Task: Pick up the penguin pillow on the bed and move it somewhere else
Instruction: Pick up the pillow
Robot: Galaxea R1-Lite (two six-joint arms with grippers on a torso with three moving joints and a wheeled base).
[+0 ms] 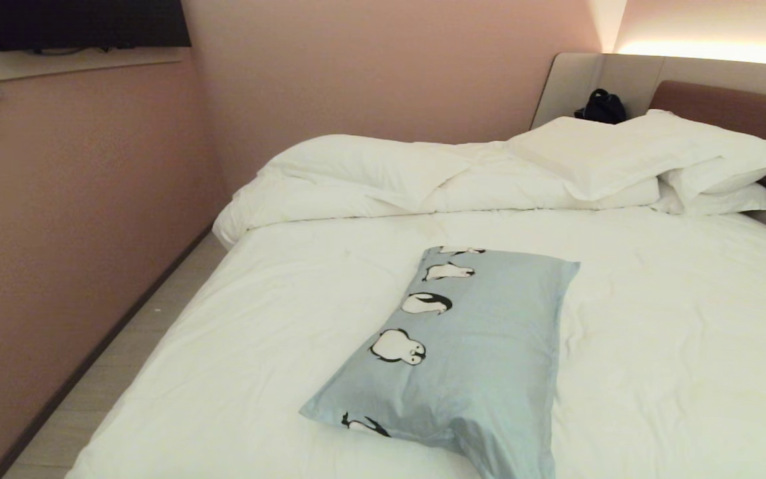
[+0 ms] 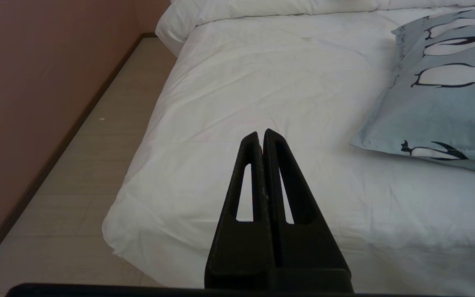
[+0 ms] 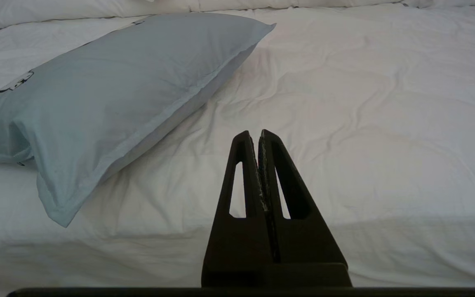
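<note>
The penguin pillow, pale blue-grey with a row of black-and-white penguins, lies flat on the white sheet of the bed, near the front edge. It also shows in the left wrist view as the penguin pillow and in the right wrist view as the penguin pillow. My left gripper is shut and empty, short of the bed's front corner, with the pillow off to its right. My right gripper is shut and empty, facing bare sheet beside the pillow. Neither arm appears in the head view.
A bunched white duvet lies across the far side of the bed. Plain white pillows are stacked against the brown headboard. A dark bag sits behind them. A strip of pale floor runs between bed and pink wall.
</note>
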